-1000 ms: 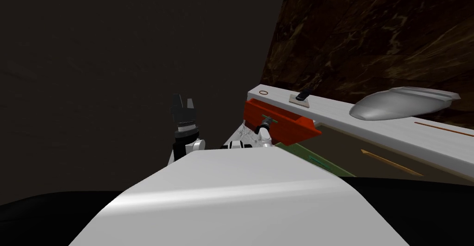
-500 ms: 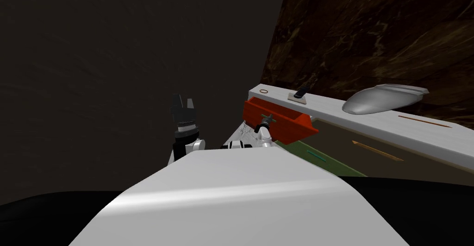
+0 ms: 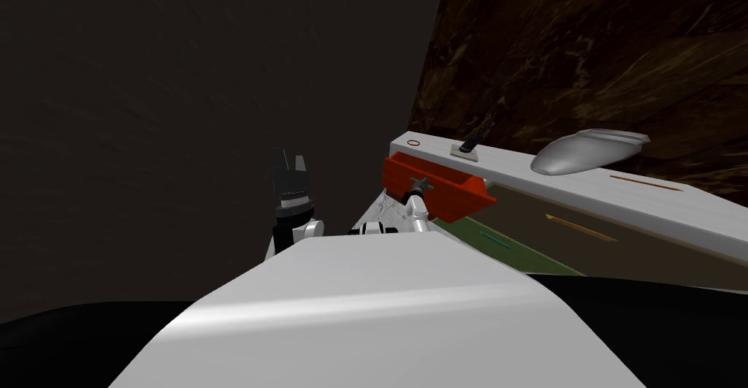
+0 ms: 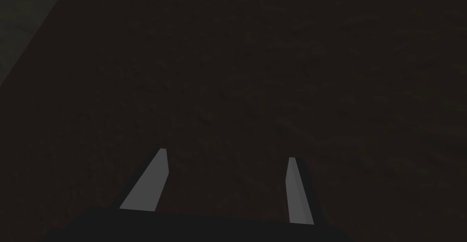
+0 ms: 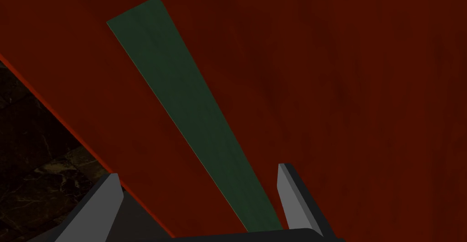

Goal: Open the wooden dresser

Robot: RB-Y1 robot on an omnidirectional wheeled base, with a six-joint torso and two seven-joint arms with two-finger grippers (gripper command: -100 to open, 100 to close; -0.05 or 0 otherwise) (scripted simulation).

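- The white-topped dresser (image 3: pixel 511 168) has its red drawer (image 3: pixel 445 194) standing out from its front.
- At the red drawer's front, the right gripper (image 5: pixel 197 171) straddles the dark green handle (image 5: pixel 182 98), fingers apart, not pressing it.
- The left gripper (image 4: pixel 226 154) hangs well apart from the red drawer, fingers spread.

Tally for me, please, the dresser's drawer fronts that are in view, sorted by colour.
Red drawer front: 1 (pulled out)
Green drawer front: 1
Dark brown drawer front: 1
Total: 3
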